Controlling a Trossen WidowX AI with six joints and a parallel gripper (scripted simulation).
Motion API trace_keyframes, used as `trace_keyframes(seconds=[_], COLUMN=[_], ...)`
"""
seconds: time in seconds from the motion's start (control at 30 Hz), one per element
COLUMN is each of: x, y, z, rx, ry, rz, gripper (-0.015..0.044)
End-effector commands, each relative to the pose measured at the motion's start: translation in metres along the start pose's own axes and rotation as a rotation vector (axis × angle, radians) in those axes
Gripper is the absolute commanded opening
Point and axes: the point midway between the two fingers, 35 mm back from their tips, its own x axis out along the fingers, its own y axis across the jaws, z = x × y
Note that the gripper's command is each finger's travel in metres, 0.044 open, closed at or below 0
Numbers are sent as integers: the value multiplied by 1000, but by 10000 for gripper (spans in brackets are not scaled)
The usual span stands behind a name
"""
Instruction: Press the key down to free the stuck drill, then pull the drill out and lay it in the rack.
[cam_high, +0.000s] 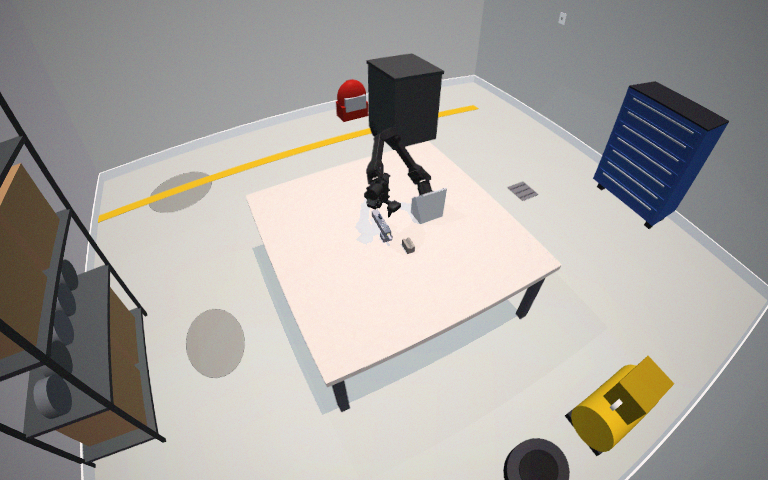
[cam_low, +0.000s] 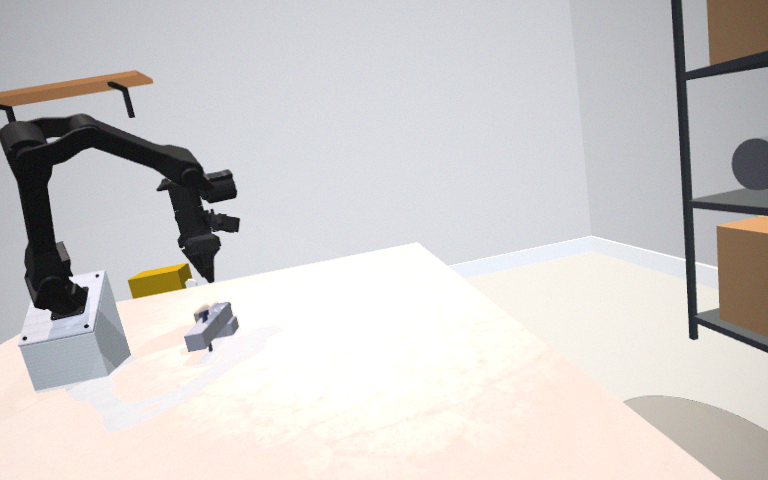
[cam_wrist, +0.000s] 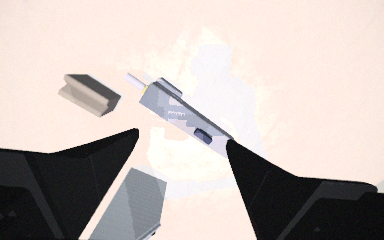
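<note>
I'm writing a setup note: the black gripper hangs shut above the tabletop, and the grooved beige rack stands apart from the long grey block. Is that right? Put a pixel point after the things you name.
Not quite: the black gripper (cam_high: 381, 210) (cam_low: 211, 280) (cam_wrist: 184, 138) is open, its fingers spread wide in the wrist view. The grooved beige rack (cam_high: 408, 245) (cam_low: 199, 309) (cam_wrist: 90, 95) does stand apart from the long grey block (cam_high: 381, 223) (cam_low: 205, 333) (cam_wrist: 172, 112).
</note>
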Motion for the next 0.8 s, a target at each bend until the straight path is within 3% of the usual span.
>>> trace_keyframes(seconds=[0.0, 0.33, 0.77], x=[36, 72, 72], y=[53, 97, 98], z=[28, 43, 44], rx=[-565, -1057, -1066], ry=[6, 4, 4], rz=[9, 20, 20], gripper=[440, 440, 440])
